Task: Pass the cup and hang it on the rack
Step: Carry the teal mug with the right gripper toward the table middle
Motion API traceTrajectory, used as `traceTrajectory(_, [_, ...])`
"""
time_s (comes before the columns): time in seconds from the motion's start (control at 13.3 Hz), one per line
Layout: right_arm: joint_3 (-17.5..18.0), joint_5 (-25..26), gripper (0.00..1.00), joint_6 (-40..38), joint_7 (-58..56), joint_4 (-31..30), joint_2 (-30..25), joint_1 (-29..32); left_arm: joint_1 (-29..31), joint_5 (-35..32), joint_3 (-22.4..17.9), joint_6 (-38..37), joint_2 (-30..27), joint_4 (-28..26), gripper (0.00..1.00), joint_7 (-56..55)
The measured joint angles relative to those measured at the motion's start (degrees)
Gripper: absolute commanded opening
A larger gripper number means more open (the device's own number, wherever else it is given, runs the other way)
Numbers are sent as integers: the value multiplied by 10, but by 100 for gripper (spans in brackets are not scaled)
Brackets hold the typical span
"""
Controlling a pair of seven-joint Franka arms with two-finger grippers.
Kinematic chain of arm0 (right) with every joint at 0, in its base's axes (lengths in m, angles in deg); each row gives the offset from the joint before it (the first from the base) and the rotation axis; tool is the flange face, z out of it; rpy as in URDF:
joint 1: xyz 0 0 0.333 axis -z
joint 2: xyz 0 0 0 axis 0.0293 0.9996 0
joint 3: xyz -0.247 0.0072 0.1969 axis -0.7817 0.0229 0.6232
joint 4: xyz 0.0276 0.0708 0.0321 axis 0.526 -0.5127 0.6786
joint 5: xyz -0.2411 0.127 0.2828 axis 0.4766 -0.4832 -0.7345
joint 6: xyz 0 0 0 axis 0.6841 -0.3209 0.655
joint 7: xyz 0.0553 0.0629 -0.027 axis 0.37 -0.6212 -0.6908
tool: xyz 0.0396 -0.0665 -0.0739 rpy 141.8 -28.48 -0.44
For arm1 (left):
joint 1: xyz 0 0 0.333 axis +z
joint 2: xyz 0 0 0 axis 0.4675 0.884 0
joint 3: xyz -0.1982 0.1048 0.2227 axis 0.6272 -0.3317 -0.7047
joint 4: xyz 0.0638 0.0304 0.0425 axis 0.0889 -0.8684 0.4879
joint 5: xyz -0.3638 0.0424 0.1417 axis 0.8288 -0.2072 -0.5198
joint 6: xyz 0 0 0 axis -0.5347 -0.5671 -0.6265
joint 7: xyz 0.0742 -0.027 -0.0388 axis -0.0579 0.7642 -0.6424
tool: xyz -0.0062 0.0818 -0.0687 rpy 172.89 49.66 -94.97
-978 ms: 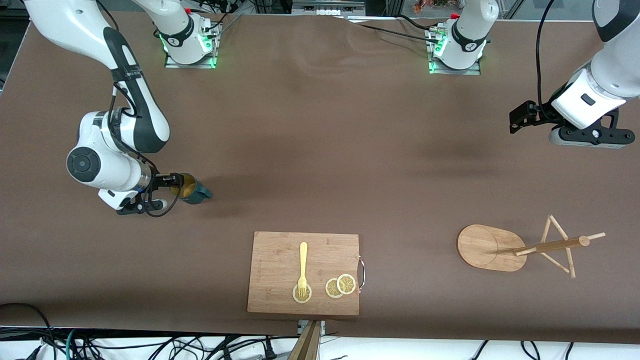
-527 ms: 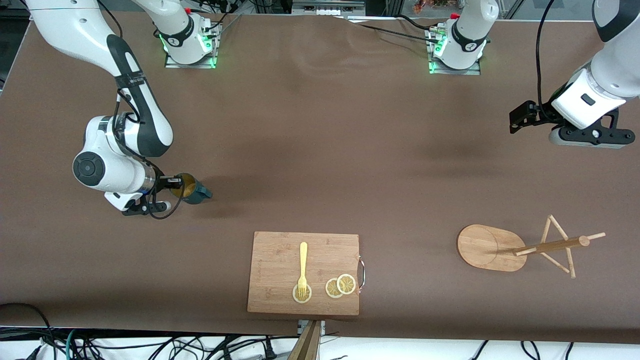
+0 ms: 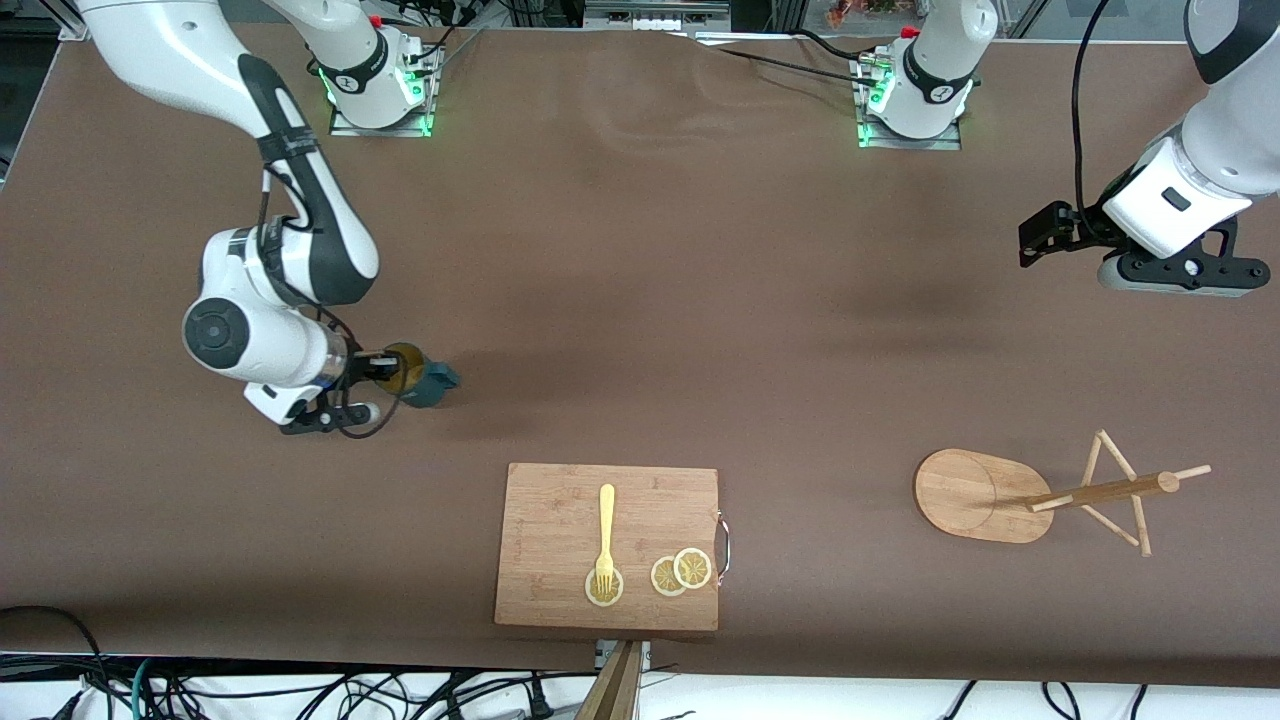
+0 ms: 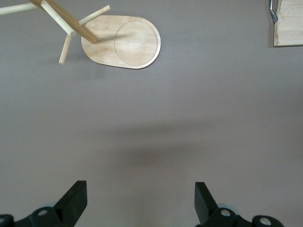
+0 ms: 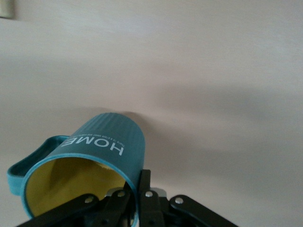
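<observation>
The teal cup with a yellow inside hangs tilted in my right gripper, lifted above the table toward the right arm's end. In the right wrist view the gripper is shut on the rim of the cup, one finger inside and one outside, and the word HOME shows on its ribbed wall. The wooden rack stands toward the left arm's end, its post and pegs leaning outward; it also shows in the left wrist view. My left gripper is open and empty, held high above the table and waiting.
A rectangular wooden cutting board lies near the front edge with a yellow fork and lemon slices on it. Its corner shows in the left wrist view. Cables hang off the table's front edge.
My right arm has carried the cup sideways toward the middle of the table, a little way since the last picture. The left arm has not moved.
</observation>
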Motion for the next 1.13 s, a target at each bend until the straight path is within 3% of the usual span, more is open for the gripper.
traceTrajectory(0.3, [5, -11, 0, -89, 134, 100, 9, -93, 0, 0, 0, 0, 0, 1, 100, 0])
traceTrajectory(0.53, [7, -36, 0, -116, 242, 187, 49, -179, 0, 0, 1, 1, 0, 2, 100, 0])
traceTrajectory(0.83, [6, -36, 0, -99, 355, 293, 144, -284, 0, 0, 1, 4, 7, 3, 100, 0])
traceTrajectory(1.13, [1, -1, 0, -23, 413, 331, 222, -376, 0, 0, 1, 9, 23, 9, 100, 0])
